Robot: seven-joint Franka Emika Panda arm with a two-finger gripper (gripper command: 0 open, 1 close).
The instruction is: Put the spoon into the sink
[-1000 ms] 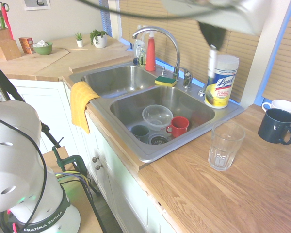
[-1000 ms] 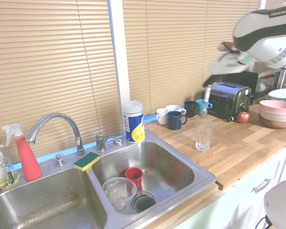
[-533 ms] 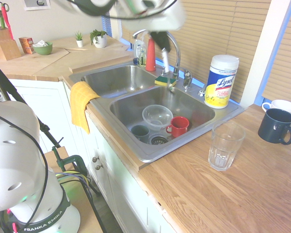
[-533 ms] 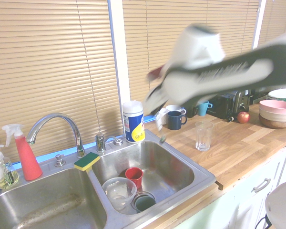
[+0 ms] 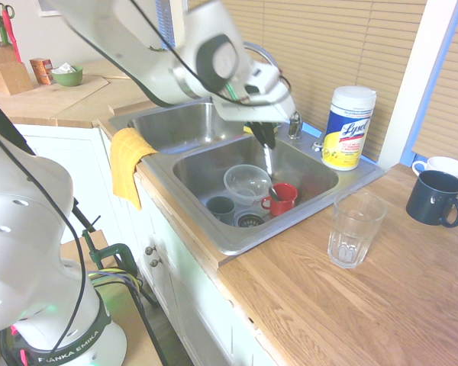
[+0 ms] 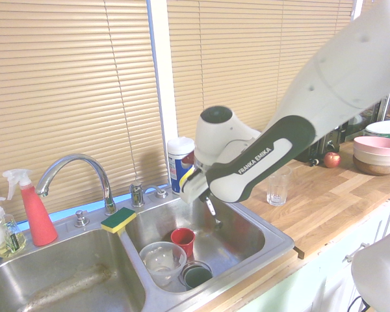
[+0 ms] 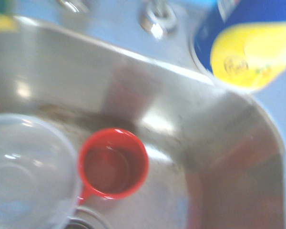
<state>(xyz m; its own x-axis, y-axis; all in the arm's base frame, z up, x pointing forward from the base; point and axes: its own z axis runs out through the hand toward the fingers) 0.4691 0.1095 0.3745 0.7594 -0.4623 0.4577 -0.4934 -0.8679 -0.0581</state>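
The sink (image 5: 230, 238) is a shiny steel one with two basins; its rim (image 6: 273, 238) meets the wooden counter. My gripper (image 5: 266, 143) hangs over the basin that holds the dishes, shut on the top of the spoon (image 5: 270, 171). The spoon's thin pale handle slants down, and its tip is above the basin floor beside the red cup (image 5: 281, 198). From the other side, the gripper (image 6: 207, 197) and the spoon (image 6: 212, 210) hang above the basin floor, right of the red cup (image 6: 182, 239). The spoon does not show in the wrist view, which looks down on the red cup (image 7: 113, 164).
A clear bowl (image 5: 247, 181), a dark green cup (image 5: 220, 206) and the drain (image 5: 249, 220) share the basin. A Lysol canister (image 5: 348, 126) stands on the rim. A clear tumbler (image 5: 355, 227) and a navy mug (image 5: 433, 197) stand on the counter, and a yellow cloth (image 5: 128, 160) hangs over the front edge.
The arm has swung from above the counter by the tumbler across to the sink and down, carrying the spoon with it. The spoon now hangs inside the basin's outline.
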